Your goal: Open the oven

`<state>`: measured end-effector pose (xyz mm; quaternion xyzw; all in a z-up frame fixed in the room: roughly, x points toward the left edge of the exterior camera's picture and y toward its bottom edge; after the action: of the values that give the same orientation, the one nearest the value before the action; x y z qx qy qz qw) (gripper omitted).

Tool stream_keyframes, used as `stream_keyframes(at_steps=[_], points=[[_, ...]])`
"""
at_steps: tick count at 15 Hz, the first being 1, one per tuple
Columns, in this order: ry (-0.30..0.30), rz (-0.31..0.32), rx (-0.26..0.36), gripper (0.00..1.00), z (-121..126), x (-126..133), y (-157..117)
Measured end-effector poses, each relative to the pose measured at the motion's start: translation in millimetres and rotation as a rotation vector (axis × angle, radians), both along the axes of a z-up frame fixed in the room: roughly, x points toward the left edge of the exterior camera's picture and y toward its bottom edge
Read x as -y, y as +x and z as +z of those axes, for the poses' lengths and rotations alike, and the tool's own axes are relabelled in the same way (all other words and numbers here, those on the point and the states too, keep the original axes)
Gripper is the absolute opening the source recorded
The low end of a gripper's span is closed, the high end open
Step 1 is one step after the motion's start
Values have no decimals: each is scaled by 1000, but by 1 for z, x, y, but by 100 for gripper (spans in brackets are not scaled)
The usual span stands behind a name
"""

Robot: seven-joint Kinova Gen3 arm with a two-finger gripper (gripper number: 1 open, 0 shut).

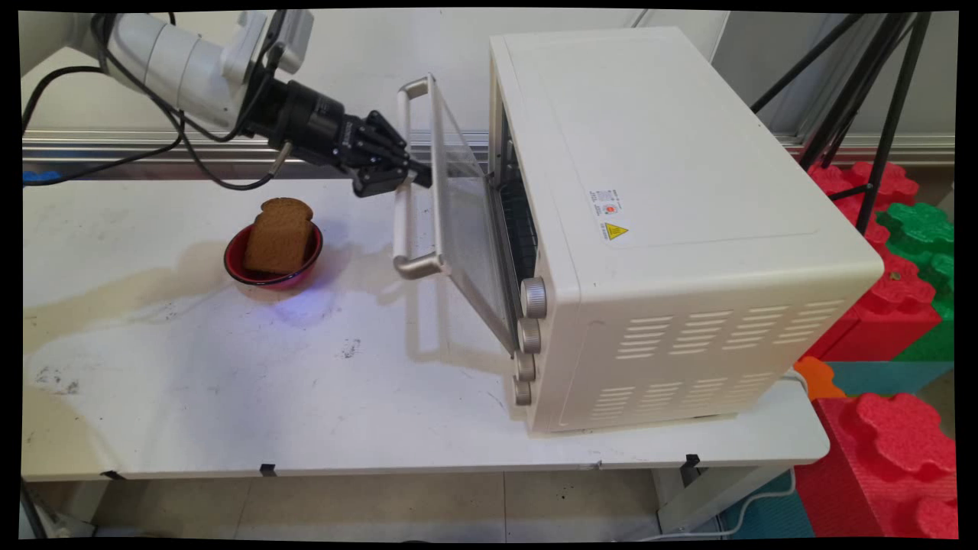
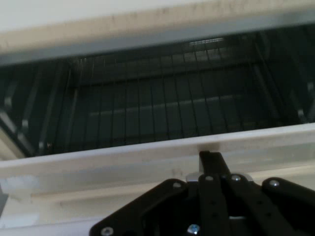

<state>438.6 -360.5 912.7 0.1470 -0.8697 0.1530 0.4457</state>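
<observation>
White table (image 1: 229, 397); gripper (image 1: 416, 177) shut, hooked over oven door (image 1: 466, 229) handle (image 1: 403, 179); bowl (image 1: 273, 260) near.

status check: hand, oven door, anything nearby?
Hand at the oven door's handle, gripper shut. Door partly open, rack visible inside. Bread slice in red bowl sits left, apart.

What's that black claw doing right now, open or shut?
Gripper: at the oven door's handle; shut.

One toaster oven (image 1: 672, 221) with four knobs (image 1: 527, 336), one red bowl (image 1: 263, 273), one bread slice (image 1: 279, 235).
</observation>
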Motion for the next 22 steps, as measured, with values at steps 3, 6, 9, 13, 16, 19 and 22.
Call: stream_keyframes(at_steps=[3, 6, 9, 13, 16, 19, 22], points=[[14, -2, 34, 0, -9, -6, 13], [32, -9, 68, 0, -19, -10, 24], [51, -13, 99, 0, -31, -28, 38], [74, -10, 127, 0, -48, -32, 52], [91, -9, 146, 0, -59, -34, 60], [109, -13, 167, 0, -73, -37, 69], [127, -15, 180, 0, -87, -42, 76]])
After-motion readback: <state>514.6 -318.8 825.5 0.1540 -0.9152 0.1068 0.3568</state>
